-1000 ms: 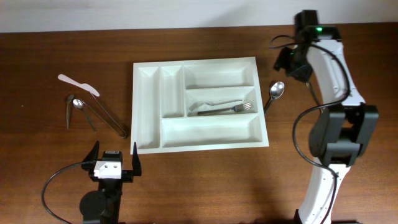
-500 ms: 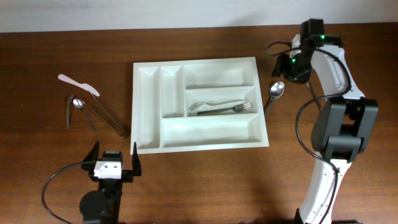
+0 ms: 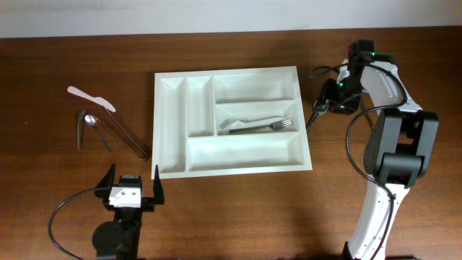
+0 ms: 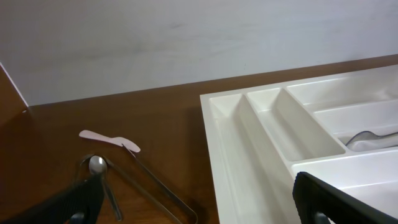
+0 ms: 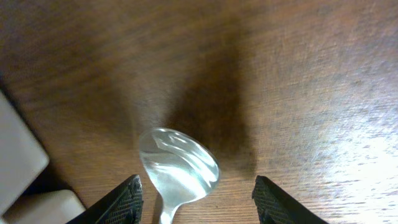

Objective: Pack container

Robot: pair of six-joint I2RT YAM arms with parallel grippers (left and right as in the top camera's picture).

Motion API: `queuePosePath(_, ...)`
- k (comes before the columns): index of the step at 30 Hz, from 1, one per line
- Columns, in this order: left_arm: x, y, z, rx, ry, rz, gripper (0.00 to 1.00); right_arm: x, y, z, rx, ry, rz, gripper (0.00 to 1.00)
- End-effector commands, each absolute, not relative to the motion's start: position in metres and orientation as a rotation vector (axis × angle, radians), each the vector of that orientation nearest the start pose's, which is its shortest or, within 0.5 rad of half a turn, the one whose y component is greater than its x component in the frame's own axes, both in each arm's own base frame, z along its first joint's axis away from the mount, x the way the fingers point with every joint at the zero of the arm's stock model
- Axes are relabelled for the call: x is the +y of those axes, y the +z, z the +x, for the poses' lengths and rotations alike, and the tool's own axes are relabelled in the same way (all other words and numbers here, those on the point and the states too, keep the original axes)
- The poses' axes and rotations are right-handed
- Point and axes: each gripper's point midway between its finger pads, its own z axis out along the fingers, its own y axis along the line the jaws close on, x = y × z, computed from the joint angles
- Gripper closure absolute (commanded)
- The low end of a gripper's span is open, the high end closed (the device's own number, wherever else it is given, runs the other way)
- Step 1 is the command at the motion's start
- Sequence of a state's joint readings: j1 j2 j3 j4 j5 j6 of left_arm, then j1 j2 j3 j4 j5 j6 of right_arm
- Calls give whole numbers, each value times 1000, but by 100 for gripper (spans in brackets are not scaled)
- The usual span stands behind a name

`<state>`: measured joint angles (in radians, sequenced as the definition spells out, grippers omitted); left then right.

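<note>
The white cutlery tray lies at the table's middle; a fork and another piece of metal cutlery lie in its middle right compartment. A metal spoon lies on the wood just right of the tray. My right gripper is low over the spoon's bowl, open, with one finger on each side of it. In the overhead view the gripper hides only a little of that spoon. My left gripper is open and empty near the front edge, left of the tray; the tray's left compartments show in its view.
On the far left lie a white plastic knife, a small spoon and metal tongs; they also show in the left wrist view, the knife furthest back. The tray's corner is close to the right gripper's left.
My right gripper has moved forward and down from behind the spoon, and is now over its bowl. The left arm and the cutlery have not moved.
</note>
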<state>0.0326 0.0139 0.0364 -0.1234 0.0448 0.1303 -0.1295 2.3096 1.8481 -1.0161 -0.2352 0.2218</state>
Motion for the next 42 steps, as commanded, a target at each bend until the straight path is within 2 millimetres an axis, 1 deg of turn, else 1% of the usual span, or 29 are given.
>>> queuePosePath(1, 0, 157, 244, 1667, 79, 104, 1, -18, 0, 456, 3024, 380, 564, 43)
queuePosePath(5, 0, 157, 244, 1667, 79, 104, 1, -18, -10, 454, 3022, 381, 563, 48)
queuePosePath(9, 0, 157, 244, 1667, 79, 104, 1, -19, -13, 462, 2987, 380, 549, 54)
queuePosePath(17, 0, 157, 244, 1667, 79, 104, 1, -20, -10, 481, 2909, 393, 513, 57)
queuePosePath(22, 0, 157, 244, 1667, 79, 103, 1, -20, -8, 489, 2876, 396, 501, 59)
queuePosePath(28, 0, 157, 244, 1667, 79, 104, 1, -21, -10, 492, 2865, 395, 496, 81)
queuePosePath(36, 0, 157, 244, 1667, 79, 103, 1, -21, -10, 493, 2857, 394, 494, 89)
queuePosePath(39, 0, 157, 244, 1667, 79, 104, 1, -21, -9, 494, 2855, 393, 492, 96)
queuePosePath(42, 0, 157, 244, 1667, 79, 104, 1, -22, -9, 494, 2854, 393, 493, 96)
